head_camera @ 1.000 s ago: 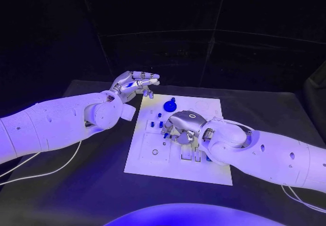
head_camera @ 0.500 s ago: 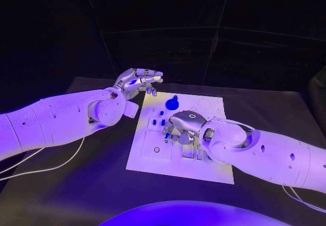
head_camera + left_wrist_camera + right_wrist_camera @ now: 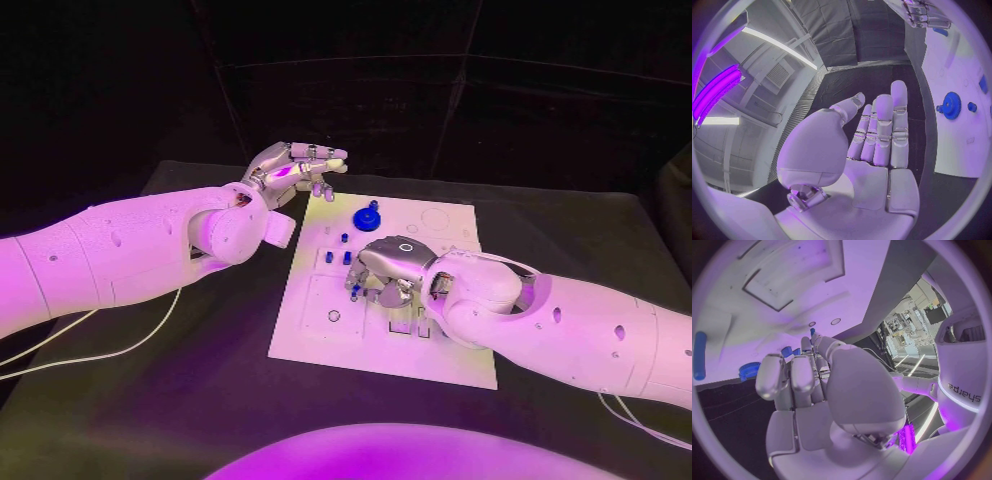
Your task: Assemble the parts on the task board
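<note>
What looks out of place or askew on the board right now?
Nothing stands out. The white board lies flat on the table, the blue gear and small blue pieces sit on it, the right hand works over its middle, and the left hand hovers open beyond its far corner.

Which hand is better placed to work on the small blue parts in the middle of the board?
Probably the right hand: it's over the task board among those blue parts. The left hand is raised beyond the board's far edge.

task board (image 3: pixel 450 350): 1 | hands (image 3: pixel 296 170): 2 | gear (image 3: pixel 365 215): 1
</note>
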Robot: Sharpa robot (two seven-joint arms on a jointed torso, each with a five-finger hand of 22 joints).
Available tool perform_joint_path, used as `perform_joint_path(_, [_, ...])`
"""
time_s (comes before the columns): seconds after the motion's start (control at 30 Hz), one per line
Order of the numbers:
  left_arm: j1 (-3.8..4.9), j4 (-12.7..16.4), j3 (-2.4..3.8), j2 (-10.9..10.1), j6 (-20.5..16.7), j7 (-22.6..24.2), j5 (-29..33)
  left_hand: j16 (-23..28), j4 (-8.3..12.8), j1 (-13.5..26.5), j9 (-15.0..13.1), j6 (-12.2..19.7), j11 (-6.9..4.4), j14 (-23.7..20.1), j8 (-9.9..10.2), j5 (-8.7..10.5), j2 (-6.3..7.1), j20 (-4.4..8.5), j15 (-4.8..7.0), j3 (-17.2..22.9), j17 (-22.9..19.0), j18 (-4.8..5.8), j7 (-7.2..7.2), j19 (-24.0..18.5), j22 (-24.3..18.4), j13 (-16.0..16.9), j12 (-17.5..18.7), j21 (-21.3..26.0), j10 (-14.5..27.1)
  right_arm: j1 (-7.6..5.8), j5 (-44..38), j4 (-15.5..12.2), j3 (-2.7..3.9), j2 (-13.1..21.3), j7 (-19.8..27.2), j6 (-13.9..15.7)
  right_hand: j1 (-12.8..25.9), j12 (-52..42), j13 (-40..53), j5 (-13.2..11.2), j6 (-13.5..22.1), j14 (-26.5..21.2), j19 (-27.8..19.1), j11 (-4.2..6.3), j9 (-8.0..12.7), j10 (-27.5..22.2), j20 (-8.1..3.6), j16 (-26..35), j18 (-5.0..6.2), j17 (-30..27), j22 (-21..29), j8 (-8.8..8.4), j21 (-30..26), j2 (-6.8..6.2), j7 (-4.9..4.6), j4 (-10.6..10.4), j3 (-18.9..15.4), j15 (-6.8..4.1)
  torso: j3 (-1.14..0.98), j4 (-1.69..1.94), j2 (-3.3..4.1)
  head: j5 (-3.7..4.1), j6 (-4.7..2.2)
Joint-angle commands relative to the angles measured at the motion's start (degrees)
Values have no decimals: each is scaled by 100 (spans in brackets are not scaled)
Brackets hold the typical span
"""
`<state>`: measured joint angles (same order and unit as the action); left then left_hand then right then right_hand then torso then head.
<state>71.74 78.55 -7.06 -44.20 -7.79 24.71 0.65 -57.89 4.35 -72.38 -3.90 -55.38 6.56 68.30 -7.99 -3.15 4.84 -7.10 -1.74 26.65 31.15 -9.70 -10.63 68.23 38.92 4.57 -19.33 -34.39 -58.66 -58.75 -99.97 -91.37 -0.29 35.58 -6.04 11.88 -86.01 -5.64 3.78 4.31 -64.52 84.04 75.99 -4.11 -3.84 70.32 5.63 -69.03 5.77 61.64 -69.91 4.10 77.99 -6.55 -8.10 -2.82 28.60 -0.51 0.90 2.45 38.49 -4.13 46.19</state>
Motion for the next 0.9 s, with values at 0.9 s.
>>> perform_joint_path(0.9, [10,-32,5,21,69,-8,23,22,-1,1,7,9,17,-52,-20,17,-6,-12,8,-31,-5,-73,-45,-31,-5,-6,-19,20,36,11,-446,61,-81,-115,-194,-358,190,40,3,20,41,129,16,-32,-3,-8,20,-34,-99,-17,6,-36,13,-42,-43,51,12,19,1,-1,-3,-6,34])
